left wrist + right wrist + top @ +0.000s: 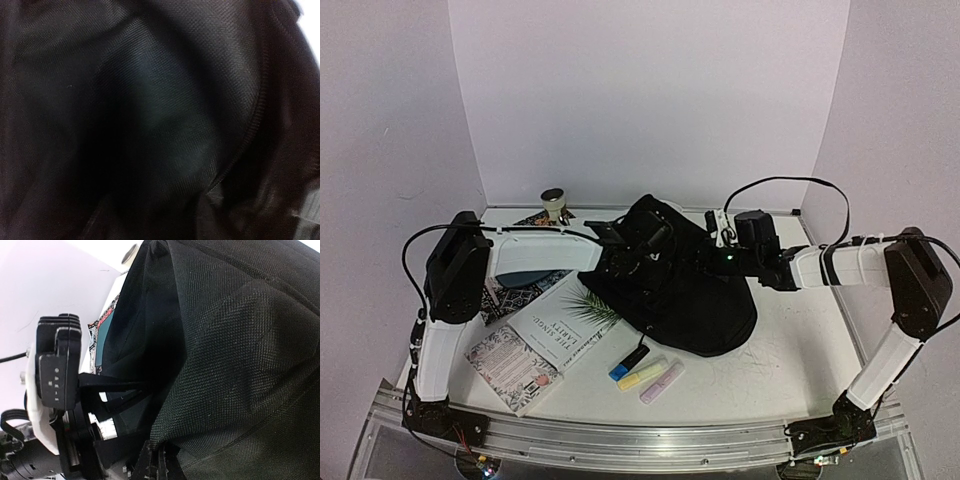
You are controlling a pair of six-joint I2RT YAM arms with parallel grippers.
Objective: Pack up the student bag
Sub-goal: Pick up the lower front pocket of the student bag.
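The student bag (695, 295), a large black fabric backpack, stands in the middle of the table with its mouth held up. My left gripper (625, 250) reaches into that mouth from the left. The left wrist view shows only the bag's dark lining (150, 100). In the right wrist view the left gripper's black fingers (115, 384) stand apart and run into the opening, their tips hidden. My right gripper (718, 243) is shut on the bag's upper rim, and the fabric (240, 340) is pinched between its jaws (165, 462).
A white book (565, 320) and a patterned notebook (515, 365) lie at the front left. Blue (620, 372), yellow (642, 375) and purple (662, 382) markers lie before the bag. Another patterned notebook with a teal panel (525, 278) sits under the left arm. A cup-like container (553, 200) stands at the back.
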